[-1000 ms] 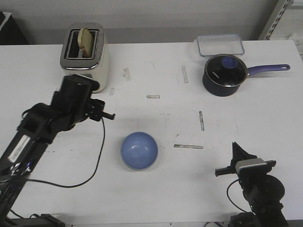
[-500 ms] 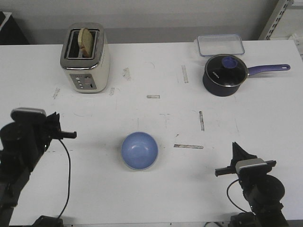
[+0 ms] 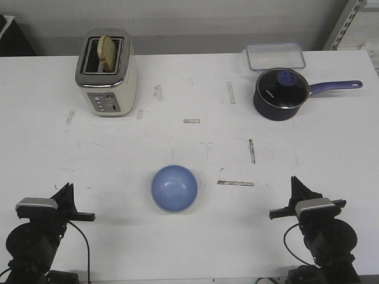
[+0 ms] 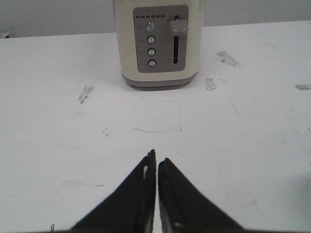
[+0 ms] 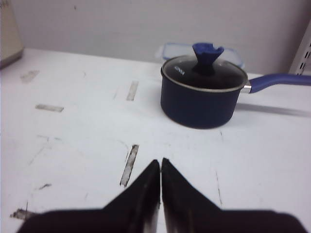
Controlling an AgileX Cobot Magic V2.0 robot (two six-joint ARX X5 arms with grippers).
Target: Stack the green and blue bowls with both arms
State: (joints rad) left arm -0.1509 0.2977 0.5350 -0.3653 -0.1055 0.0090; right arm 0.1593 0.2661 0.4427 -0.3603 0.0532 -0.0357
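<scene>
The blue bowl (image 3: 174, 188) sits upright on the white table, front centre, and shows in neither wrist view. A thin pale edge runs under its lower rim; I cannot tell whether that is the green bowl, which shows nowhere else. My left gripper (image 3: 66, 189) is held well above the table's front left, well left of the bowl. Its jaws are shut and empty in the left wrist view (image 4: 156, 159). My right gripper (image 3: 294, 181) is held well above the front right, well right of the bowl. It is also shut and empty in the right wrist view (image 5: 161, 161).
A cream toaster (image 3: 106, 74) with a bread slice stands at the back left, also in the left wrist view (image 4: 158, 43). A navy saucepan (image 3: 281, 93) with a glass lid and purple handle stands back right, before a clear lidded container (image 3: 276, 56). Worn tape marks dot the table.
My left arm has drawn back from beside the toaster, down to above the front left corner of the table. The right arm and the blue bowl have not moved.
</scene>
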